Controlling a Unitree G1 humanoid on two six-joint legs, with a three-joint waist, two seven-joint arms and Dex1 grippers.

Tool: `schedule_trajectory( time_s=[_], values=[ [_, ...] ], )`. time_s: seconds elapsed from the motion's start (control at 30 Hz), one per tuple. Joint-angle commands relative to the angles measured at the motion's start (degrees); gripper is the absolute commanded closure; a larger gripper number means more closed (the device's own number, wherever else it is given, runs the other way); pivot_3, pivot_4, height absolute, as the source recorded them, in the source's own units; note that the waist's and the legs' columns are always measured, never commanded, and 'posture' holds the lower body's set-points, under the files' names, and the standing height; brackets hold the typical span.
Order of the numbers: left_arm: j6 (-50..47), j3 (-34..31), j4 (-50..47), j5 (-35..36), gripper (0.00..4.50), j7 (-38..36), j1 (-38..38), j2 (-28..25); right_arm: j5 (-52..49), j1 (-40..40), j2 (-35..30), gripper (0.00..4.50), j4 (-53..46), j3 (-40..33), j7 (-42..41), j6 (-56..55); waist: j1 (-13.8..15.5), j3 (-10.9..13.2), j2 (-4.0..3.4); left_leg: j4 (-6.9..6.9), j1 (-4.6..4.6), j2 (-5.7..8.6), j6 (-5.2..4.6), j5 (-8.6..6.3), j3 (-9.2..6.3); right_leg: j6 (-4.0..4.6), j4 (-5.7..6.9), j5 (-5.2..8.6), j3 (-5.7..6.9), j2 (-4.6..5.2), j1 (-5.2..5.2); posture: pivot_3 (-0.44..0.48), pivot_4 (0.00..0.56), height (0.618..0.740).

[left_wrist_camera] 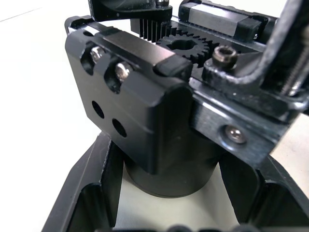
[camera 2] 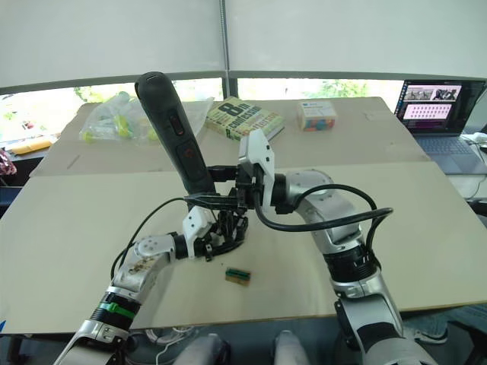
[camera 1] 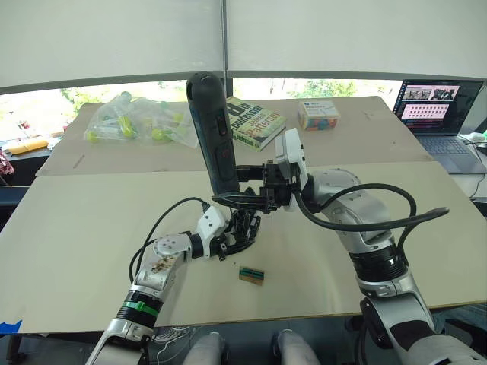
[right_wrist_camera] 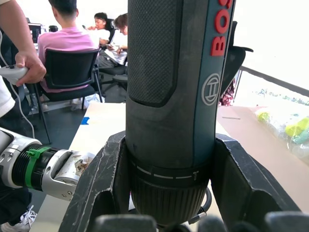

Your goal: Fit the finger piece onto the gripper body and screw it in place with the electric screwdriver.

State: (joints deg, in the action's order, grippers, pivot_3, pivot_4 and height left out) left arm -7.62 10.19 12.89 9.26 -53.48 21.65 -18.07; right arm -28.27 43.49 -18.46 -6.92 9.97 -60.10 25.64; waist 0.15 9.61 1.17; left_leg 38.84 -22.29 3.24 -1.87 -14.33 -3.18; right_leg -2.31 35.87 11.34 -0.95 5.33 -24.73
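Both arms bent inward, right end effector (camera 1: 242, 192) over left end effector (camera 1: 237, 232), both apparently clamped.

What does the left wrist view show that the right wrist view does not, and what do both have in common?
The left wrist view shows the gripper body from close up, held between the left pincer's fingers, with its toothed gear and silver screw heads.

The right wrist view shows the electric screwdriver clamped upright between the right pincer's fingers, the left arm's wrist with a green band, and seated people in the background.

Both share a pale tabletop and a pincer shut on its own object.
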Motion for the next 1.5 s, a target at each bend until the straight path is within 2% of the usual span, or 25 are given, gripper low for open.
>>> schedule_trajectory(
  time_s=[0.03,1.0,1.5],
  values=[
    [-1.0,1.3,0.1,0.1,2.17,-0.5,-1.3,0.2,-0.5,0.9,0.3,2.54,-1.5,-0.9,-0.4,-2.4,0.0,0.0,0.0,0.0,0.0,0.0,0.0,0.0,0.0,0.0,0.0,0.0,0.0,0.0,0.0,0.0,0.15,0.74],
    [-1.0,1.4,0.2,0.0,2.17,-0.6,-1.4,0.2,1.6,-3.8,1.2,2.54,0.3,0.0,0.9,-4.5,0.0,0.0,-0.02,0.0,0.03,0.0,0.0,0.0,0.0,0.0,0.0,0.0,0.0,0.0,0.03,0.0,0.15,0.74],
    [-1.2,1.5,0.3,-0.1,2.17,-0.6,-1.4,0.1,3.8,-7.3,0.7,2.54,1.4,2.4,3.0,-5.5,-0.2,-0.1,-0.07,-0.07,0.36,-0.02,0.0,-0.01,0.0,-0.01,-0.06,0.01,0.01,-0.01,0.37,0.0,0.15,0.74]
  ],
)
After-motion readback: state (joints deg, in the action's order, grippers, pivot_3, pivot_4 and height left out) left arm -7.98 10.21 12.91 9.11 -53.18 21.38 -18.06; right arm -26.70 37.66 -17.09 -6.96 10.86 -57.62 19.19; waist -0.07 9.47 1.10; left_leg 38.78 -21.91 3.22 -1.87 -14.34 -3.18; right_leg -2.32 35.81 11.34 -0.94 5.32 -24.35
